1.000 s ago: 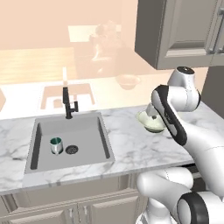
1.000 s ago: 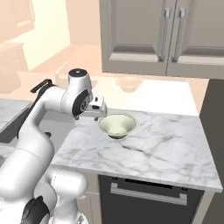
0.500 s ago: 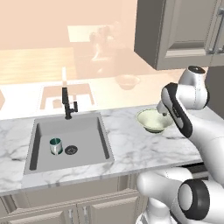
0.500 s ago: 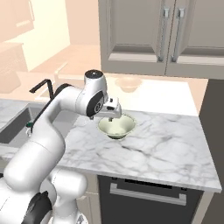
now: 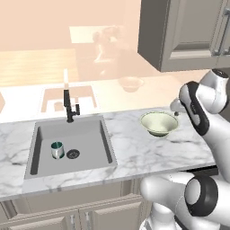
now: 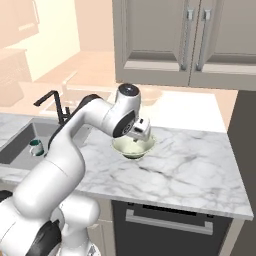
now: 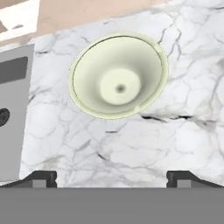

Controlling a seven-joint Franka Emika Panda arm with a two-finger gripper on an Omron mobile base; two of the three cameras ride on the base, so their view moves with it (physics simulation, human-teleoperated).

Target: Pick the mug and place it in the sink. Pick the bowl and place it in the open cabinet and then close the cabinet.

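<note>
Mug (image 5: 57, 149) sits upright in the sink (image 5: 40, 139) beside the drain, so that half looks done. Bowl (image 7: 118, 82) is upright on the marble counter (image 5: 134, 152), right of the sink, untouched. Gripper (image 7: 111, 177) hovers above it, jaws spread wide, nothing held; the bowl sits off-centre, ahead of the fingertips.

Risks as I see them:
- Descending from here likely lands on bare counter or clips the near rim, tipping or skidding the bowl.
- A thin, sloped rim could squirt out of a pinch.
- Cabinet (image 5: 188, 33) hangs right above; a lift with the bowl could hit its door or underside. I can see from here that no door is open.
</note>
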